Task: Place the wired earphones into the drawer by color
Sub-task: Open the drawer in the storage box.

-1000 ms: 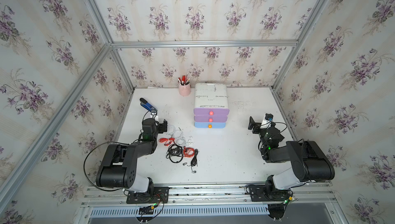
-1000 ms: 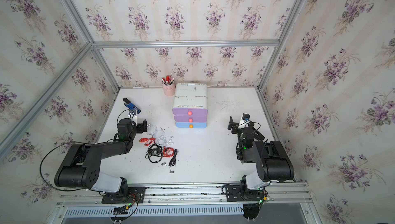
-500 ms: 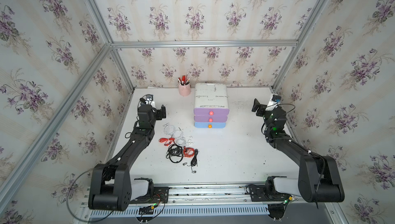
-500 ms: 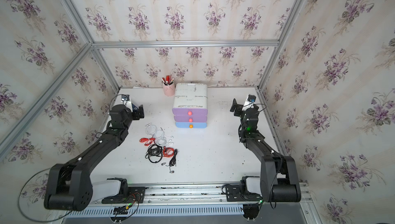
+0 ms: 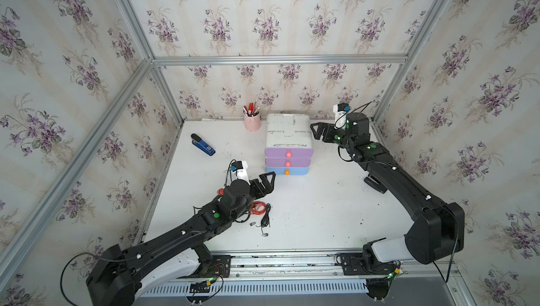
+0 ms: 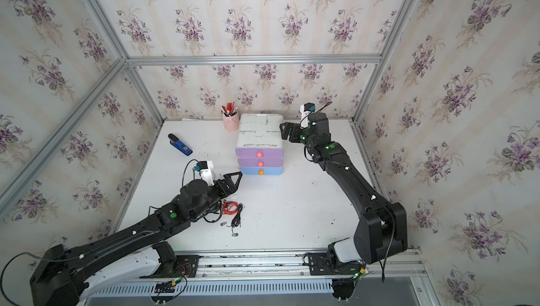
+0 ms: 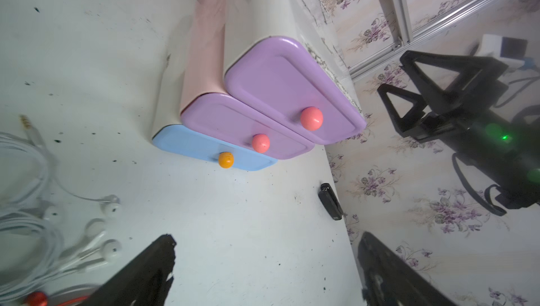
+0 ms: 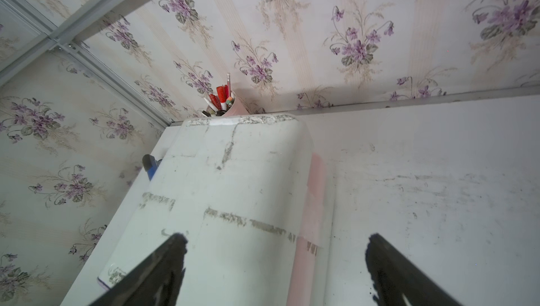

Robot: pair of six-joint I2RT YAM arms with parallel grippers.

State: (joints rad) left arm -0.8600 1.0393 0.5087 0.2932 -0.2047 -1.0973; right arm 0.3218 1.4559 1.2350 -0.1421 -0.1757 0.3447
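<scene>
The drawer (image 5: 287,132) (image 6: 260,132) is a white unit at the back middle of the table, with two purple fronts and a light blue bottom front (image 7: 187,145), all shut. Red-orange wired earphones (image 5: 258,207) and black ones (image 5: 266,217) lie beside my left arm in both top views. The left wrist view shows white earphones (image 7: 29,173). My left gripper (image 5: 267,183) (image 7: 267,240) is open and empty, just left of and in front of the blue front. My right gripper (image 5: 315,132) (image 8: 276,238) is open at the unit's upper right edge, holding nothing.
A pink pen cup (image 5: 252,120) stands left of the unit at the back wall. A blue stapler (image 5: 203,145) lies at the back left. A small black object (image 7: 330,200) lies near the right wall. Papered walls enclose the table on three sides.
Both arms have reached out. The left gripper swung from the back left over the earphones toward the drawer fronts. The right gripper moved in to the unit's right top edge.
</scene>
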